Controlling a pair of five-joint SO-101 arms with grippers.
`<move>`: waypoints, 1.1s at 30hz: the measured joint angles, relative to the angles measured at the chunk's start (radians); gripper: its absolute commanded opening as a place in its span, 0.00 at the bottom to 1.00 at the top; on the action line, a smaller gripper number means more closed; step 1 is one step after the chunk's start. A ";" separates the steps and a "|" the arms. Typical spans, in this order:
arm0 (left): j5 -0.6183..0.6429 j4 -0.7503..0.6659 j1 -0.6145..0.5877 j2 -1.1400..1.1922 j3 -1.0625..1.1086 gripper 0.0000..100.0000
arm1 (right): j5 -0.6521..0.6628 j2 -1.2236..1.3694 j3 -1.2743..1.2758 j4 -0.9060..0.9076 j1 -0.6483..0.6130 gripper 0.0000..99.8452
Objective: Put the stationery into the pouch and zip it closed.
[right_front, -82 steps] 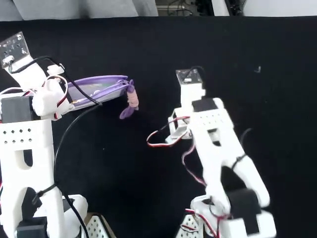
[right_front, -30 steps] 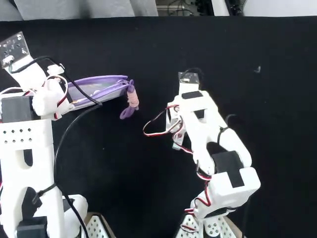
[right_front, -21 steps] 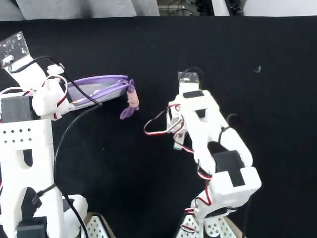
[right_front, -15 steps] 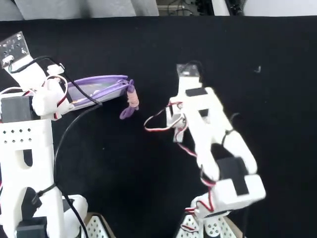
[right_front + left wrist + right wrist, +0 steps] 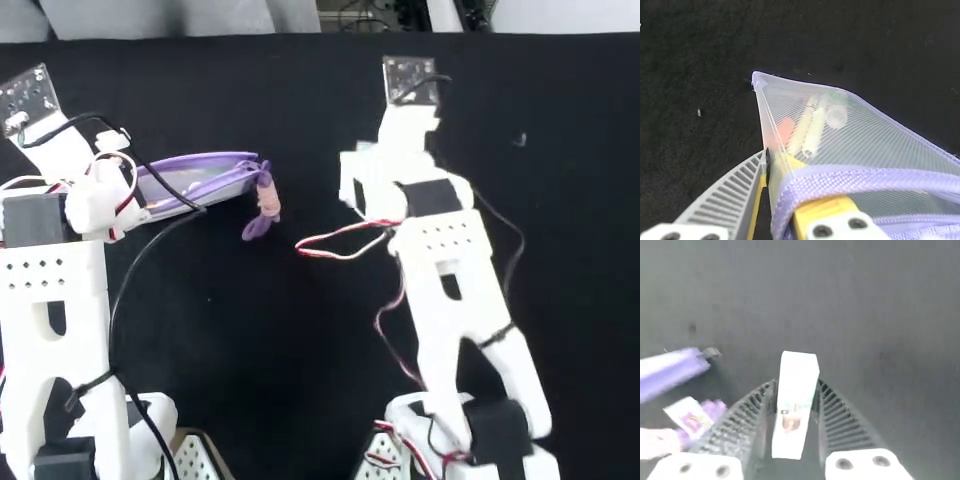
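The black table (image 5: pixel 570 200) is spread beneath both arms: the left arm (image 5: pixel 55 290) is raised at one side and the right arm (image 5: pixel 445 270) is stretched forward, well apart from it. The pouch (image 5: pixel 855 135) is held off the table by the left gripper (image 5: pixel 771 162), whose jaws are clamped on its side edge just below the purple zip band. The mesh body is thus hung beyond the jaws with the zip side uppermost, probably so that the contents are kept from spilling and the mouth is presented to the other arm. A white block (image 5: pixel 794 405), seemingly an eraser, is pinched upright between the jaws of the right gripper (image 5: pixel 795 385), with its far end projecting past the fingertips, a hold that should let it be lowered end-first into the mouth. The purple band is seen off to one side of those jaws, so a sideways carry is judged necessary. Through the mesh, beyond the left jaws, two pale sticks (image 5: pixel 807 132), an orange piece (image 5: pixel 784 131) and a round piece (image 5: pixel 836 116) are seen lying together. The zip pull (image 5: pixel 263 205) is left dangling at the pouch end farthest from the left jaws; whether the mouth is fully unzipped cannot be told.
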 measured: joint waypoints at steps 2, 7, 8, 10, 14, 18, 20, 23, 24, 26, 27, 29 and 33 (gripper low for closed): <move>0.000 0.000 0.000 0.000 0.000 0.03 | 0.000 -0.029 0.000 -0.026 -0.029 0.07; 0.000 0.000 0.000 0.000 0.000 0.03 | 0.000 -0.114 0.000 -0.112 -0.143 0.07; 0.000 0.000 0.000 0.000 0.000 0.03 | 0.000 -0.132 0.000 -0.135 -0.164 0.07; 0.000 0.000 0.000 0.000 0.000 0.03 | 0.000 -0.166 0.000 -0.186 -0.201 0.07; 0.000 0.000 0.000 0.000 0.000 0.03 | 0.000 -0.207 0.000 -0.270 -0.258 0.07; 0.000 0.000 0.000 0.000 0.000 0.03 | 0.000 -0.230 0.000 -0.350 -0.322 0.07; 0.000 0.000 0.000 0.000 0.000 0.03 | 0.000 -0.259 0.025 -0.410 -0.345 0.07; 0.000 0.000 0.000 0.000 0.000 0.03 | 0.000 -0.319 0.121 -0.537 -0.381 0.07; 0.000 0.000 0.000 0.000 0.000 0.03 | 0.000 -0.344 0.164 -0.588 -0.393 0.07; 0.000 0.000 0.000 0.000 0.000 0.03 | 0.000 -0.396 0.265 -0.707 -0.414 0.06; 0.000 0.000 0.000 0.000 0.000 0.03 | 0.000 -0.419 0.321 -0.764 -0.427 0.04; 0.000 0.000 0.000 0.000 0.000 0.03 | 0.000 -0.463 0.420 -0.872 -0.443 0.01; 0.000 0.000 0.000 0.000 0.000 0.03 | 0.000 -0.514 0.514 -0.968 -0.454 0.02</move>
